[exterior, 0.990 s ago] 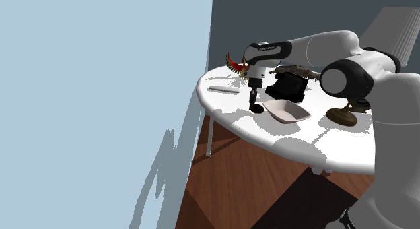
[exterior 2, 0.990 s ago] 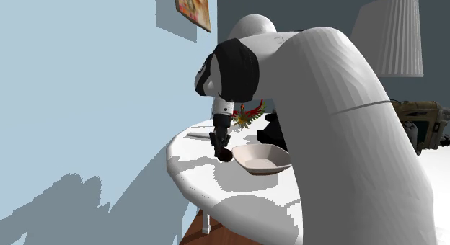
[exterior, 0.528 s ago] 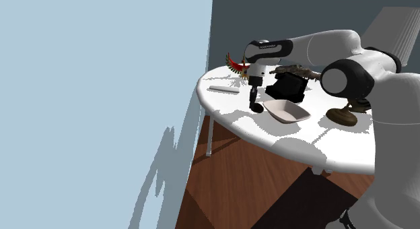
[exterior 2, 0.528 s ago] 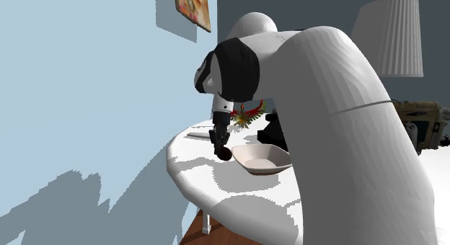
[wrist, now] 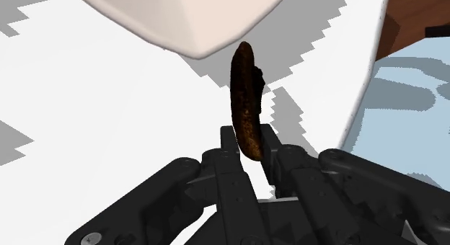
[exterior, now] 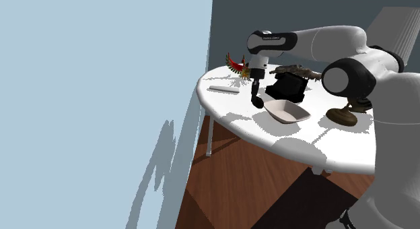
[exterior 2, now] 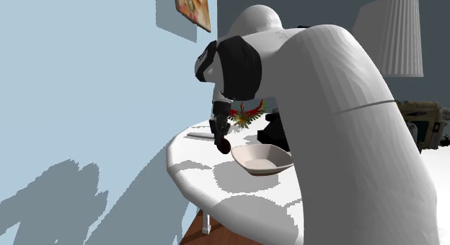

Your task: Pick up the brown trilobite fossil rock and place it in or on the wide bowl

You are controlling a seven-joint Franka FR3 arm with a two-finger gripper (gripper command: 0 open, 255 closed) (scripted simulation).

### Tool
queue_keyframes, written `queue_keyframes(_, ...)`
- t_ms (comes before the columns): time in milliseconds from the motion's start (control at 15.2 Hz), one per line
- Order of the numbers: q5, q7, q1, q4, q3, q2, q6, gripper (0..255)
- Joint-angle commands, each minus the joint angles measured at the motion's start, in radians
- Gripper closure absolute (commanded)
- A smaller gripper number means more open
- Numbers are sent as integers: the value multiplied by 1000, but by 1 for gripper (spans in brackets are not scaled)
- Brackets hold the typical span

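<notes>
You had a pale blue wall (exterior: 101, 93) on the shoulder view's left, meeting a dark slate-grey wall (exterior: 269, 12) at a corner. Below lay a reddish-brown wooden floor (exterior: 235, 187). A round white desk (exterior: 323, 150) stood on thin white legs (exterior: 211, 133), crossed by jagged grey shadows. In the second exterior view, a framed picture (exterior 2: 193, 7) hung on the blue wall, and a white pleated lampshade (exterior 2: 393, 34) rose beyond the desk.

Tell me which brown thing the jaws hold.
The fossil, clasped between the jaws beside the bowl; the brown stand sits free on the table.
</notes>
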Motion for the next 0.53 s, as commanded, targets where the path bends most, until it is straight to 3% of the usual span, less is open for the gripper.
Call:
queue_keyframes(0,-1,7,-2,25,0,-2,-27,255)
queue_keyframes(462,3,24,-17,136,0,8,-125,255)
